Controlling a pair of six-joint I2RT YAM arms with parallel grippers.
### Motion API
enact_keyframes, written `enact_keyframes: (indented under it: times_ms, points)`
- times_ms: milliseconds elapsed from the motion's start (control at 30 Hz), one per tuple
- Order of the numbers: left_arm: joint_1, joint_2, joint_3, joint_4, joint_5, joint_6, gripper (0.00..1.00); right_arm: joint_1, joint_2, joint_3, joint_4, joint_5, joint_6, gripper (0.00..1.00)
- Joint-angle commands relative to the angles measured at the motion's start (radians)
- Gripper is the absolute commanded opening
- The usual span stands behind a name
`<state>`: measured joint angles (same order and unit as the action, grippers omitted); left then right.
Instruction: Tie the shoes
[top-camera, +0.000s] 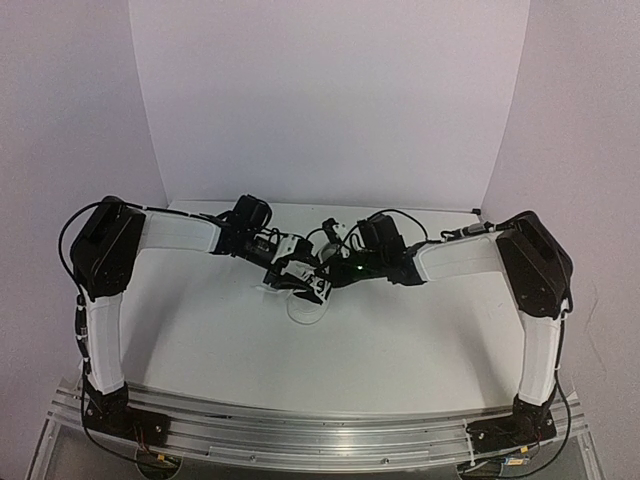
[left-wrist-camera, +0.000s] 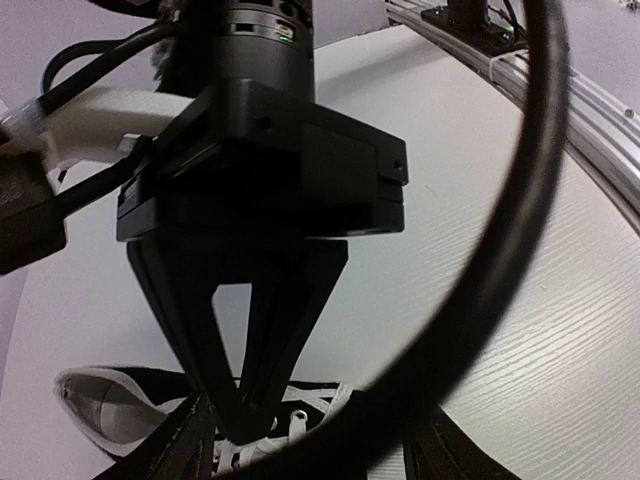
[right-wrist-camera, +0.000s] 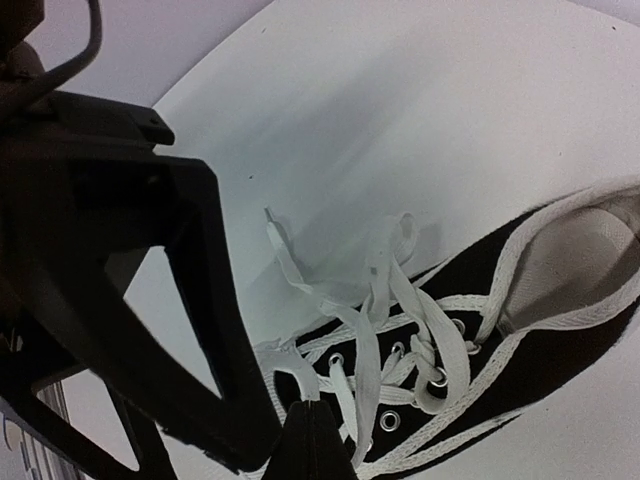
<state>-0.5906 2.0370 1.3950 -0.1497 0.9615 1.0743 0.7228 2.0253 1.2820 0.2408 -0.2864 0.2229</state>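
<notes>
Lying limp on the black shoe, the laces look slippery; pinching near a tip seems best. The left claw stands apart; the right claw is pressed together.

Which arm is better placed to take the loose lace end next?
Probably left. The left gripper is open near the loose lace end; the right gripper is shut over the sneaker.

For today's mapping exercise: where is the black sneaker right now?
In the top view, the sneaker lies near the centre of the table, directly under the right gripper.
</notes>
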Motion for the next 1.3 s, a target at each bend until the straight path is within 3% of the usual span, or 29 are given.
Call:
enact_keyframes:
  times_ms: [0, 67, 200, 433, 700, 933, 1100, 1267]
  points:
    - [0.003, 0.030, -0.016, 0.144, -0.077, 0.021, 0.56, -0.007, 0.023, 0.050, 0.015, -0.019, 0.062, 0.00]
    - [0.000, 0.039, -0.011, 0.141, -0.074, 0.018, 0.49, -0.009, 0.028, 0.060, 0.017, -0.027, 0.061, 0.00]
    - [-0.006, 0.066, 0.030, 0.093, -0.073, -0.003, 0.26, -0.018, 0.035, 0.065, 0.023, -0.040, 0.072, 0.00]
    - [-0.013, 0.103, 0.047, 0.095, -0.119, -0.015, 0.24, -0.020, 0.038, 0.066, 0.033, -0.057, 0.076, 0.00]
    - [-0.014, 0.121, 0.069, 0.103, -0.143, -0.073, 0.00, -0.020, 0.043, 0.070, 0.043, -0.088, 0.076, 0.00]
    - [-0.013, 0.106, 0.093, 0.079, -0.174, -0.241, 0.00, -0.023, 0.040, 0.088, 0.043, -0.107, 0.075, 0.00]
    - [-0.003, 0.056, 0.043, 0.079, -0.147, -0.171, 0.06, -0.032, 0.043, 0.076, 0.043, -0.092, 0.088, 0.00]
    - [0.026, 0.009, -0.017, 0.183, -0.114, -0.176, 0.14, -0.039, 0.044, 0.070, 0.043, -0.094, 0.096, 0.00]
